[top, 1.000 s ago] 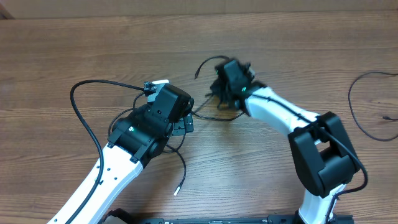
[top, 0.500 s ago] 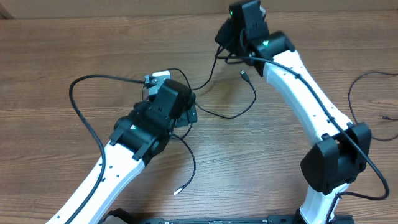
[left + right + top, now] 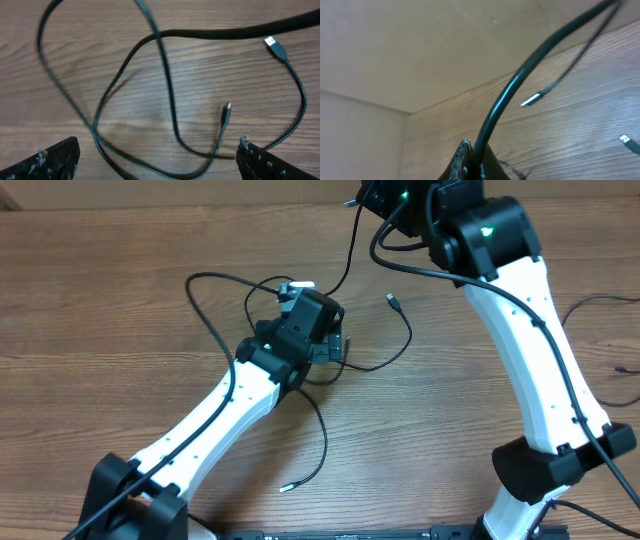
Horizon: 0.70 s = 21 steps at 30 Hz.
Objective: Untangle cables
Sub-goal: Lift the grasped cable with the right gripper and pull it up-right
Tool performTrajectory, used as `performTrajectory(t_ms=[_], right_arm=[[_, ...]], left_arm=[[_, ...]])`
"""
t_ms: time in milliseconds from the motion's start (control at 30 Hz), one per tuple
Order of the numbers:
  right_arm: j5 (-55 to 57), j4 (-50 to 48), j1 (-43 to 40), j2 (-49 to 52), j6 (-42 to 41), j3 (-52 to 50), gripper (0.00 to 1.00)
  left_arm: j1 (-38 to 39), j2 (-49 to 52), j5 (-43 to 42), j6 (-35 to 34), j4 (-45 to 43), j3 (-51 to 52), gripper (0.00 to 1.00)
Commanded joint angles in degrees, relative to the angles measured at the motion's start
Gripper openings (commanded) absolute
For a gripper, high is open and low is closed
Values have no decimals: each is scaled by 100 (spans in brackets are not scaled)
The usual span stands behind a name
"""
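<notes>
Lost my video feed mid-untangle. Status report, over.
Left hand open above the cables, loops crossed on the table. Right hand shut on one cable at far edge. Nothing else in the way.

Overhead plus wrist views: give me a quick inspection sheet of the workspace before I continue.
Surface: wood-grain table, no marks noticed.
Job's things: cables looped and crossing beside the left hand; free plugs lying on the wood; lifted cable runs up to the right hand.
Clutter: nothing seen.
Hands: left hand open, low over the loops; right hand apparently shut on the lifted cable.
Cables: thicker arm harness follows the right arm; separate thin cord lies at the right edge.
Surroundings: tan wall behind the table's far edge.
</notes>
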<state>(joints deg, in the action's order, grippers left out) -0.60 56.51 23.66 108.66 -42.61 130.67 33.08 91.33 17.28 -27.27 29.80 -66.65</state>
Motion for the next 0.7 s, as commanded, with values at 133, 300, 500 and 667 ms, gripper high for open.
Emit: performTrajectory(t_ms=[133, 300, 500, 667], right_arm=[[-699, 155, -7, -195, 118, 448, 4], [-839, 109, -7, -205, 225, 448, 4], [-1419, 17, -4, -365, 223, 448, 4], [-1665, -76, -7, -645, 223, 448, 4]], left_arm=[[15, 83, -118, 1261, -708, 42, 100], [-4, 83, 166, 1808, -767, 42, 100], [-232, 153, 199, 1784, -881, 46, 98], [-398, 455, -332, 1770, -1091, 50, 74]])
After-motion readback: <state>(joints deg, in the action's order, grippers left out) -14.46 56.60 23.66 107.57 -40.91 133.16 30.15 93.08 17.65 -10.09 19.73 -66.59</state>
